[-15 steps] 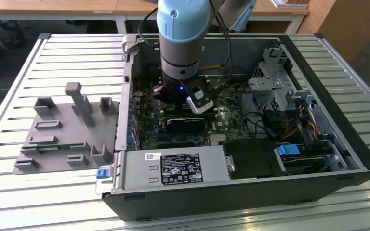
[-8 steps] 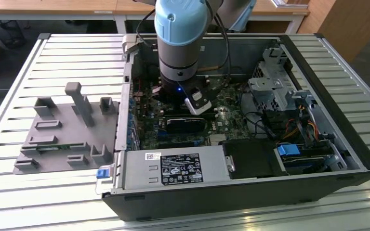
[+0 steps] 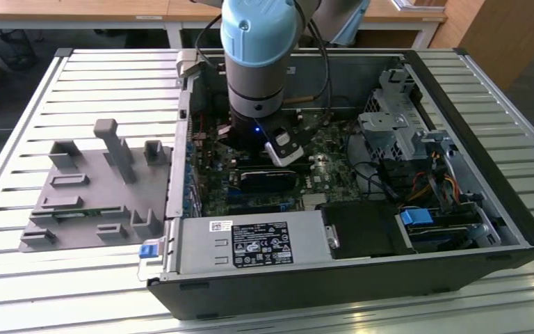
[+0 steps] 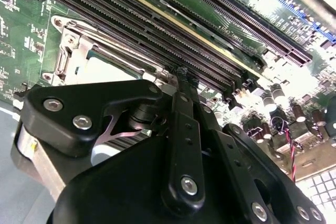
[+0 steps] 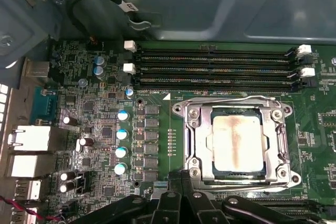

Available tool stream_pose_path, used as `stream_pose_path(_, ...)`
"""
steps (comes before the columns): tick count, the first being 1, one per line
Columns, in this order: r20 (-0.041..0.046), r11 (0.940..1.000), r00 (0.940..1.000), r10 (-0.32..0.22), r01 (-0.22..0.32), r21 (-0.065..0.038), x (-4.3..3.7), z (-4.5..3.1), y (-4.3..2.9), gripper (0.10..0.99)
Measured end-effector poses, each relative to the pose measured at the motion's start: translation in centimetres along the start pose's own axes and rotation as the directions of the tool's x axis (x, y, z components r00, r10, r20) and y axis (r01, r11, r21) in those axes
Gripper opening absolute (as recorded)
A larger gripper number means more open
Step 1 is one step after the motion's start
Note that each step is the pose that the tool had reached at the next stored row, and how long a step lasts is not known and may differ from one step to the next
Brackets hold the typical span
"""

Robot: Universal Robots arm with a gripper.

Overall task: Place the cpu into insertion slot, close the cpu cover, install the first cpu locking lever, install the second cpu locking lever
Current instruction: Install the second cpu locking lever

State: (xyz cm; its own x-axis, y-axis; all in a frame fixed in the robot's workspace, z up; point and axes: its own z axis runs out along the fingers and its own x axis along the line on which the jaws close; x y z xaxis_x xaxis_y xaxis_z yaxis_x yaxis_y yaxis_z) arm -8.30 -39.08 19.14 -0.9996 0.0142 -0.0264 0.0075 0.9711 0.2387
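Note:
The cpu [image 5: 236, 142], a pale square chip with a brown smear on its face, lies flat in the insertion slot [image 5: 283, 171] on the green board. The silver cpu cover [image 5: 198, 129] lies down around it, the chip showing through its window. Thin wire levers [image 5: 231, 99] run along the cover's edges; I cannot tell whether they are latched. My gripper [image 5: 181, 178] hovers just off one edge of the socket with its black fingers shut and nothing between them. In the second wrist view the gripper [image 4: 184, 74] is close above the socket corner [image 4: 79, 45]. The arm [image 3: 258, 69] reaches down into the open computer case.
Long black memory slots [image 5: 215, 66] run beside the socket, with upright capacitors [image 5: 122, 140] and rear port blocks [image 5: 29, 140] on another side. The case wall [image 5: 210, 3] rises behind. A power supply [image 3: 248, 243], a drive cage [image 3: 397, 125] and a grey fixture [image 3: 91, 188] on the slatted table surround the board.

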Motion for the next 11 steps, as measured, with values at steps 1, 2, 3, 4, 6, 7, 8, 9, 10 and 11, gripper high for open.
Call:
stream_pose_path(1, 0.0000, 1.0000, 1.0000, 0.000, 0.000, 0.000, 0.00, -0.08, 0.02, 0.106)
stream_pose_path(2, 0.0002, 1.0000, 1.0000, 0.000, 0.000, -0.001, -0.01, -0.16, 0.05, 0.106)
stream_pose_path(3, 0.0001, 1.0000, 1.0000, 0.000, 0.000, -0.001, 0.00, -0.28, 0.08, 0.106)
stream_pose_path(4, 0.0000, 1.0000, 1.0000, 0.000, 0.000, -0.001, 0.00, -0.42, 0.11, 0.106)
stream_pose_path(6, 0.0000, 1.0000, 1.0000, 0.000, 0.000, -0.002, -0.01, -0.67, 0.17, 0.106)
stream_pose_path(7, 0.0000, 1.0000, 1.0000, 0.000, 0.000, -0.002, -0.01, -0.80, 0.20, 0.106)
stream_pose_path(8, -0.0001, 1.0000, 1.0000, 0.000, 0.000, -0.002, -0.02, -0.95, 0.24, 0.106)
stream_pose_path(9, 0.0000, 1.0000, 1.0000, 0.000, 0.000, -0.002, -0.02, -1.10, 0.28, 0.106)
stream_pose_path(10, 0.0000, 1.0000, 1.0000, 0.000, 0.000, -0.002, -0.03, -1.28, 0.32, 0.106)
stream_pose_path(11, 0.0000, 1.0000, 1.0000, 0.000, 0.000, -0.002, -0.03, -1.47, 0.37, 0.106)
